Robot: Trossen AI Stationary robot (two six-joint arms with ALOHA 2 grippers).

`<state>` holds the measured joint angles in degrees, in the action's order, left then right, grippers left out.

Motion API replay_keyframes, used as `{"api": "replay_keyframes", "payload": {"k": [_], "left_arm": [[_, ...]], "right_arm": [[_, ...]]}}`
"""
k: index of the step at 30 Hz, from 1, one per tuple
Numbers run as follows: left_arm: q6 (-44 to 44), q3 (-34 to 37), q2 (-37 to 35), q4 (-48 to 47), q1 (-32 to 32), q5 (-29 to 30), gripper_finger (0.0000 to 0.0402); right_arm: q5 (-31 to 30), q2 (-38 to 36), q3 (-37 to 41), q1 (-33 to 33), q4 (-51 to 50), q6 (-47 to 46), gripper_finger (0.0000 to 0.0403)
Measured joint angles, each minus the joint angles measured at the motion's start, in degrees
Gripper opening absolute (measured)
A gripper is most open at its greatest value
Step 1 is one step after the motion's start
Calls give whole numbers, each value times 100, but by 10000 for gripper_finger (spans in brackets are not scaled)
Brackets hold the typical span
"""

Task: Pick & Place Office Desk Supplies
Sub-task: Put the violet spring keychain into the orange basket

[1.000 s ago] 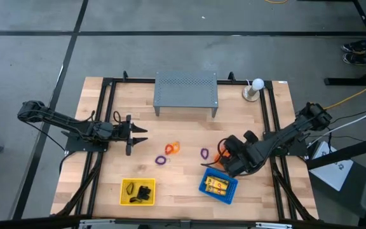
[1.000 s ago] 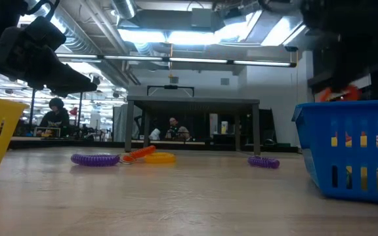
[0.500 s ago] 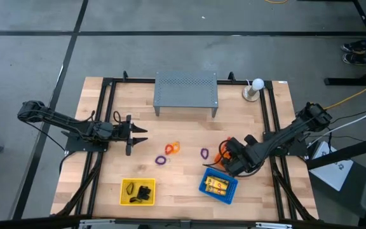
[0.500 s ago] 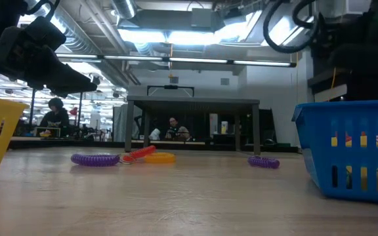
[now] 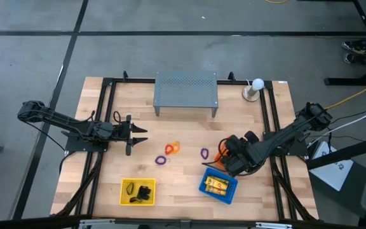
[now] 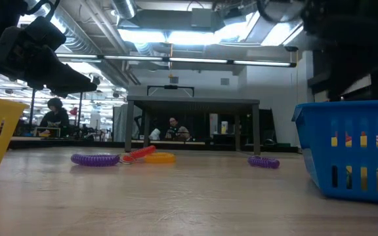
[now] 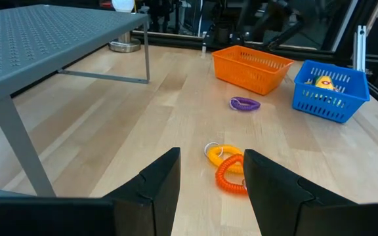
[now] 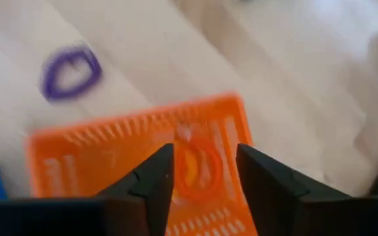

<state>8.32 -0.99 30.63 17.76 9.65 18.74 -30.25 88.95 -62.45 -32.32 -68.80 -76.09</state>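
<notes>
Now that my right gripper [image 8: 199, 172] has spread its jaws above the orange basket [image 8: 77, 154], the orange loop [image 8: 197, 172] it was carrying a second ago lies loose on the basket floor between the fingers, touching neither as far as I can tell from the wrist view. I read that as one more item delivered. From above, the arm has barely shifted over the last second, dipping toward the basket and lifting back, so only the grip has changed. My left gripper [image 5: 134, 135] hangs over the table's left side, jaws apart and empty, just as it was. Still out on the wood are a purple loop [image 5: 204, 153] near the orange basket, another purple loop [image 5: 161, 160], and the orange and yellow loops [image 5: 172, 148] lying together. Yellow packets [image 5: 218, 185] sit in the blue basket [image 5: 207, 188], black clips [image 5: 144, 192] in the yellow basket [image 5: 126, 201].
</notes>
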Motion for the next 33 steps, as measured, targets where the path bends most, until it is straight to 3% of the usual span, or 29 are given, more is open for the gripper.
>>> {"api": "replay_keyframes", "payload": {"k": [7,10,18,25,33], "left_arm": [[-15,0,0,-1,2,2,161],[-15,0,0,-1,2,2,161],[-11,0,0,-4,0,-31,161],[4,0,0,-46,1,-35,161],[4,0,0,-56,2,-42,161]], "right_arm": [[-1382,0,-610,74,282,725,194],[-1595,-1,-718,255,931,1293,191],[-161,139,-722,912,3008,3622,181],[1286,609,-724,1568,3055,4391,172],[1937,1338,-722,2026,3009,4761,170]]}}
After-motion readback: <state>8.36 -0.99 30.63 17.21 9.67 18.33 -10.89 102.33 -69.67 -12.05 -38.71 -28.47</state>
